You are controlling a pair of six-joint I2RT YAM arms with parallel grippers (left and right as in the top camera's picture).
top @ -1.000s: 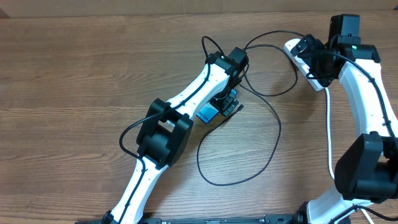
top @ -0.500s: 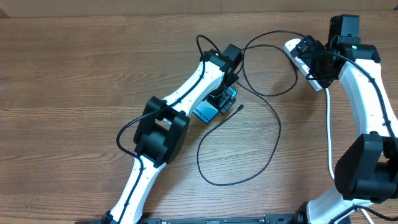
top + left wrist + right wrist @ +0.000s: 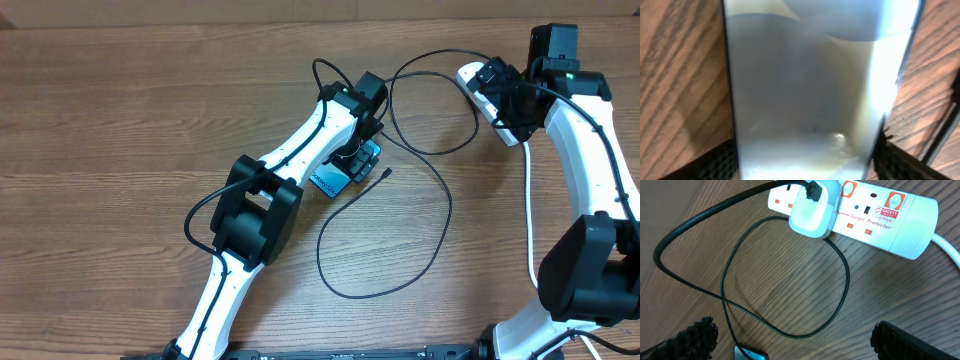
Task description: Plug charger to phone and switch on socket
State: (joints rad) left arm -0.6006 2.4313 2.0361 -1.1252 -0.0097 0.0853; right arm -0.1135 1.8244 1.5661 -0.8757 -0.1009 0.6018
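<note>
Phone [image 3: 805, 90] lies between fingers [image 3: 715, 162] of left end effector [image 3: 802, 162].

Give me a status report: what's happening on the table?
Left fingers straddle the phone, grip unclear. Right fingers open over the socket. Charger connector loose beside the phone, unplugged. Nothing blocking it.

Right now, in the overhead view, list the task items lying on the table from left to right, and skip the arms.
phone → charger connector tip → power strip
</note>
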